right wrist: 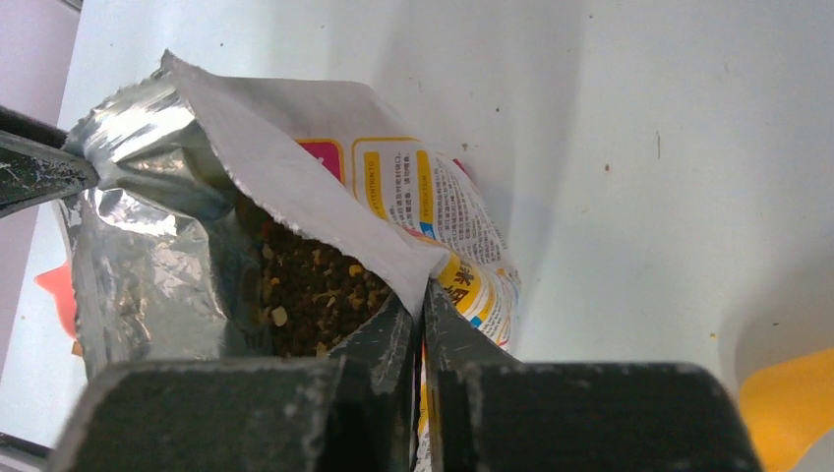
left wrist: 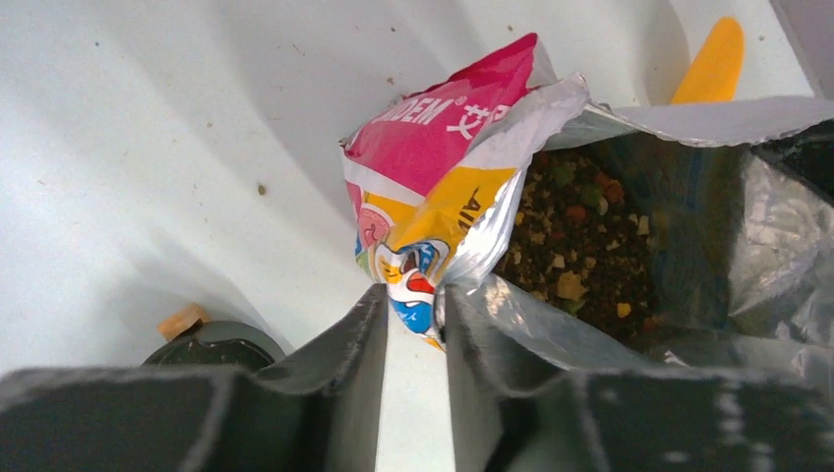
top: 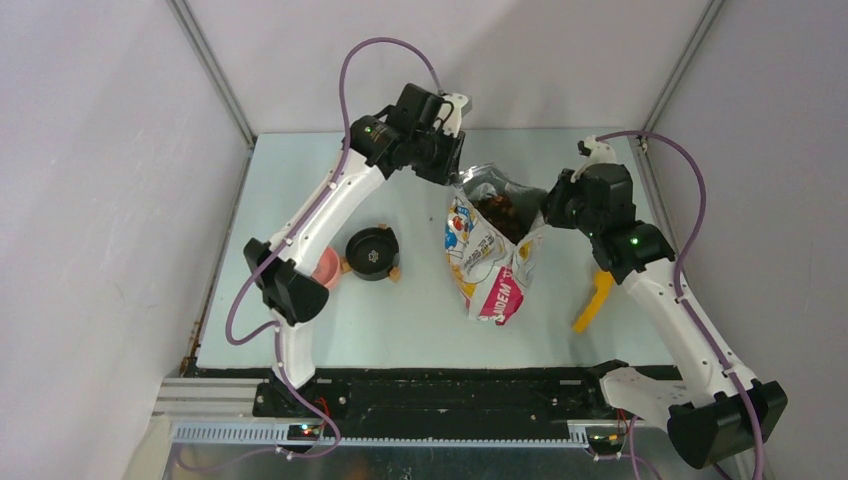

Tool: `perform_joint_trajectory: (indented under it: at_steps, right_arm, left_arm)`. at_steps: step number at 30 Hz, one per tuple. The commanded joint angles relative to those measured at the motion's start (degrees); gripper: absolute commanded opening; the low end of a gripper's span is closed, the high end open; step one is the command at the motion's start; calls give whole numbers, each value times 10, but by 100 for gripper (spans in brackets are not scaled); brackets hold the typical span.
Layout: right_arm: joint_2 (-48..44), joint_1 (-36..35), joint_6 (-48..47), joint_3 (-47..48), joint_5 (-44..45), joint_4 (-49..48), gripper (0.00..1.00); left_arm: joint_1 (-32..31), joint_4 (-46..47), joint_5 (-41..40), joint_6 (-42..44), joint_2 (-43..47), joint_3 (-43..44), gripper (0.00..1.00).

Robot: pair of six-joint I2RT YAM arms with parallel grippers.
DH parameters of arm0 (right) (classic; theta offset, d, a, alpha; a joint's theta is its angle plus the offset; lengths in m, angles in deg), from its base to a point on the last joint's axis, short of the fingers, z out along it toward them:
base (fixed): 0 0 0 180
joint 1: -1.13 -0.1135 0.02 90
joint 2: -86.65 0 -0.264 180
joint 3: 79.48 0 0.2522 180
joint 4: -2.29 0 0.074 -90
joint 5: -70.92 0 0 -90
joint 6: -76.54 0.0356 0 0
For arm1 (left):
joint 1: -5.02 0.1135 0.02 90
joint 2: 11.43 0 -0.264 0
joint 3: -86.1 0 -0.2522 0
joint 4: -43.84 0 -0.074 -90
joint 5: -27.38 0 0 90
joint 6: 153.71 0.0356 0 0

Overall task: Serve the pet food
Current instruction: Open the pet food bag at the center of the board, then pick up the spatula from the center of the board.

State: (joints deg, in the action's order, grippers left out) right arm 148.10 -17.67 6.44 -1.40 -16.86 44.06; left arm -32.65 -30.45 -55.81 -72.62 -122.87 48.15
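Kibble (top: 497,212) sits loose in the open bag (top: 480,270) mid-table. It's light and spilly, so I'd use the scoop (top: 593,300). Right claw (right wrist: 421,292) pinches the bag's right lip; left claw (left wrist: 413,292) is slightly spread.

Pale grey-green worktop (top: 420,330), matte, with a few dark specks. Plain pale left wall (top: 100,200), far wall (top: 450,50) and right wall (top: 780,150) box it in. Grey metal posts (top: 215,70) stand in both far corners. Black strip (top: 440,395) along the near edge, slotted metal rail (top: 420,432) nearer still. Light soft and even; faint shadows on the worktop.
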Motion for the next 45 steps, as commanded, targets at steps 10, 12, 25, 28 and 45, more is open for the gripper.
perform_joint_trajectory:
  at_steps: [10,12,25,28,45]
  right_arm:
    - [-14,9,29,25,-54,-68,58]
    - [-20,9,30,25,-59,-70,72]
    - [-112,10,54,0,-33,-78,99]
    - [-150,10,64,-29,0,-79,99]
    - [-223,79,145,-108,199,112,99]
  left_arm:
    - [2,71,0,-30,32,-2,99]
    - [1,74,0,-37,41,-4,99]
    - [1,195,-92,-87,253,-269,99]
    - [4,236,-136,-118,352,-372,100]
    - [23,335,-279,-264,635,-766,99]
